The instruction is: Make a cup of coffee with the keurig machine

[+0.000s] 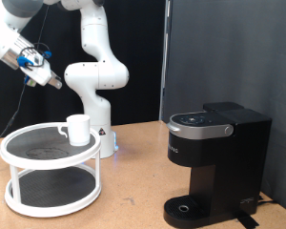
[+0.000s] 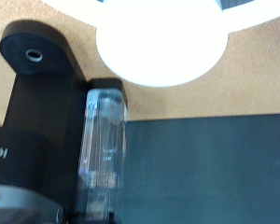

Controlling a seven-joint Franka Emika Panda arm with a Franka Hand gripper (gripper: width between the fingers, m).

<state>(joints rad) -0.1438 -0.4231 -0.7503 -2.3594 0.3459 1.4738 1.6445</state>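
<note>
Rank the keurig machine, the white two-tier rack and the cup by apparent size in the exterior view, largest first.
1. Keurig machine: largest in overall size.
2. White two-tier rack: smaller than the machine.
3. Cup: clearly smallest, standing on the rack's top tier.

1. Cup (image 1: 78,129) sits on upper tier of the rack (image 1: 29,153), exterior view's left.
2. Keurig machine (image 1: 214,162) stands on worktop (image 1: 133,191), exterior view's right.
3. My fingers (image 1: 57,83) hang above the rack.
</note>
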